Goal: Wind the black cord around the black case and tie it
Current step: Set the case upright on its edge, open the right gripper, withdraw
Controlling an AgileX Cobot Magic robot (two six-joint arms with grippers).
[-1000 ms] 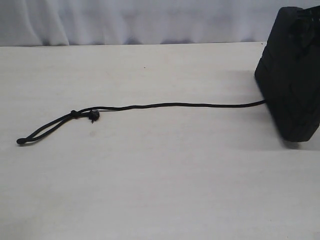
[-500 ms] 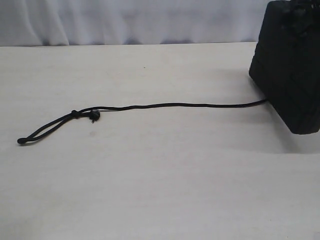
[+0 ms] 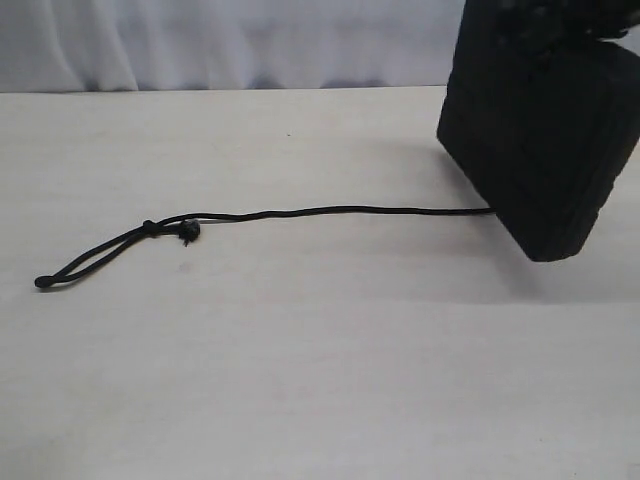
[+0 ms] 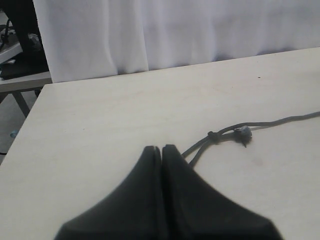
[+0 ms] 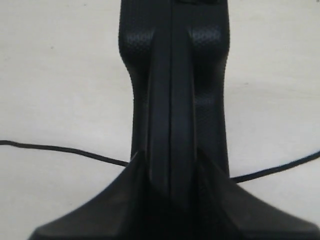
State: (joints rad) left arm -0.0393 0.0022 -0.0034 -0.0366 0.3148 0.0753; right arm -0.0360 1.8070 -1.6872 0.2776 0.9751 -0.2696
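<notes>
The black case (image 3: 540, 140) hangs tilted above the table at the far right of the exterior view, one lower corner down. My right gripper (image 5: 172, 165) is shut on the case's (image 5: 205, 75) narrow edge, a finger on each side. The black cord (image 3: 330, 210) lies on the table from under the case leftward to a small knot (image 3: 148, 226) and a loop ending at the left (image 3: 42, 282). In the right wrist view the cord (image 5: 60, 148) passes behind the case. My left gripper (image 4: 161, 149) is shut and empty, well away from the cord's knot (image 4: 212, 136).
The pale wooden table (image 3: 300, 380) stretches across the exterior view, with a white curtain (image 3: 250, 40) behind its far edge. The left wrist view shows the table's side edge (image 4: 30, 120) and dark equipment (image 4: 20, 40) beyond it.
The case has moved left and risen, tilting more onto its corner. The cord's section near the case shortened in view; the loop end has stayed put.
</notes>
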